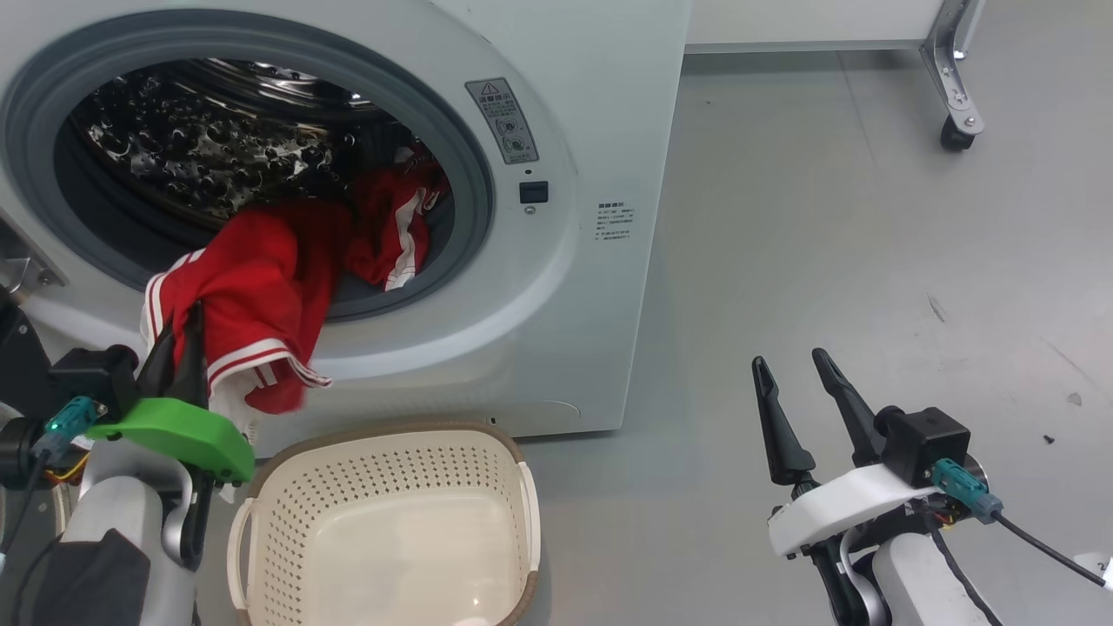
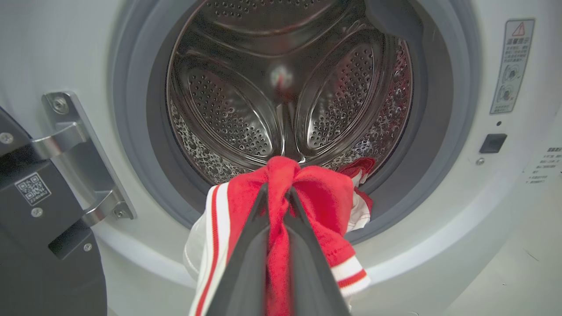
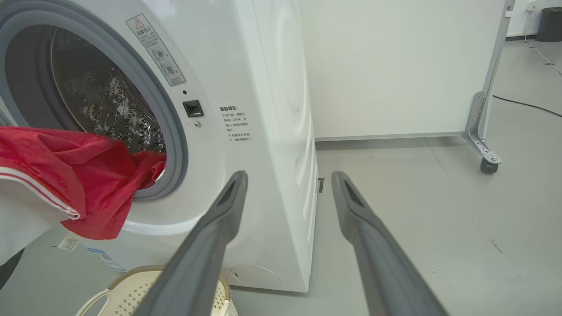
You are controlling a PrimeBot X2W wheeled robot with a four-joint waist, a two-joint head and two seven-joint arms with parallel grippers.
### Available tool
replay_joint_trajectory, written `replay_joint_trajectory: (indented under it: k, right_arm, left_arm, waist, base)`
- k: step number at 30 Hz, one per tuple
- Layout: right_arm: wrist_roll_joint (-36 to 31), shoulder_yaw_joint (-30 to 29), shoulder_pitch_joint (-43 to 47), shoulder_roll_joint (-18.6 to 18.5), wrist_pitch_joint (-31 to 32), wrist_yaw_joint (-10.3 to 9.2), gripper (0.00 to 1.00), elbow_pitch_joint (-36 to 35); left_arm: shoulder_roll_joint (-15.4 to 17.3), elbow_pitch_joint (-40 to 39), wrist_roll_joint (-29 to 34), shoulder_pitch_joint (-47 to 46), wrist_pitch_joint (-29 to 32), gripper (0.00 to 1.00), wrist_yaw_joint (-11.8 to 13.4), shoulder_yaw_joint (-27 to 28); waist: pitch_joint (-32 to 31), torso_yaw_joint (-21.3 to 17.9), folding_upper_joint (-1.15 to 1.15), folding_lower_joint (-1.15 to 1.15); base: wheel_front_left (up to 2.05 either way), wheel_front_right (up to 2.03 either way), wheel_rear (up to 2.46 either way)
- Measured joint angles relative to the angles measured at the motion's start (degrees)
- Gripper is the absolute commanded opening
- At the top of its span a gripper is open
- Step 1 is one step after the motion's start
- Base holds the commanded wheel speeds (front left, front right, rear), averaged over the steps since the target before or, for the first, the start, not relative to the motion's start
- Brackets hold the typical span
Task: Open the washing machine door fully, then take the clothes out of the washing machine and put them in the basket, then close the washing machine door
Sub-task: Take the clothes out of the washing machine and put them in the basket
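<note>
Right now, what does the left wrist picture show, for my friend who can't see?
The left gripper is shut on red clothes with white stripes, hanging over the grey rim of the washing machine. Behind shines the steel drum.

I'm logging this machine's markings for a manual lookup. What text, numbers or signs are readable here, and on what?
Grey warning label on the washing machine front: a triangle warning sign; Chinese text too small to read.
Printed notice on the same front: heading seems to read "温馨提示:"; lines below too small.
QR sticker on the washing machine door: digits under it blurred.
Blue label at the machine's lower corner: unreadable.
</note>
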Motion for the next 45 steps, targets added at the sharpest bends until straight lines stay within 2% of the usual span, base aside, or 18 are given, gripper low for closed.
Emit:
replay_joint_trajectory:
  k: [13, 24, 32, 37, 45]
  right_arm:
    - [0.0, -0.7, 0.0, 0.0, 0.0, 0.00, 1.00, -0.6]
    - [0.1, -0.7, 0.0, 0.0, 0.0, 0.00, 1.00, -0.9]
    - [0.1, -0.7, 0.0, 0.0, 0.0, 0.00, 1.00, -0.9]
    - [0.1, -0.5, 0.0, 0.0, 0.0, 0.00, 1.00, -1.1]
    - [0.1, 0.5, -0.2, 0.0, 0.0, 0.00, 1.00, -1.5]
  left_arm:
    - [-0.4, -18.9, 0.1, 0.1, -0.2, 0.00, -0.3, 2.2]
    - [-1.3, -30.2, 1.1, 2.1, -0.2, 0.00, -0.7, 3.5]
    - [-1.7, -29.4, 1.5, 7.1, -0.3, 0.00, -0.7, 2.2]
    - [-1.8, -26.1, 1.5, 11.7, -0.3, 0.00, -0.8, -1.1]
    - [-1.8, -24.1, 1.5, 13.1, 0.1, 0.00, -0.8, -4.1]
  waist:
    - [0.5, 0.4, 0.00, 0.00]
    - [1.0, 0.5, 0.00, 0.00]
    - [1.4, 0.4, 0.00, 0.00]
    - [2.0, 0.3, 0.00, 0.00]
    - [4.1, -0.1, 0.00, 0.00]
  base:
    - [0.00, 0.00, 0.00]
    - [0.00, 0.00, 0.00]
    - [0.00, 0.00, 0.00]
    - [0.00, 0.00, 0.00]
    - [0.00, 0.00, 0.00]
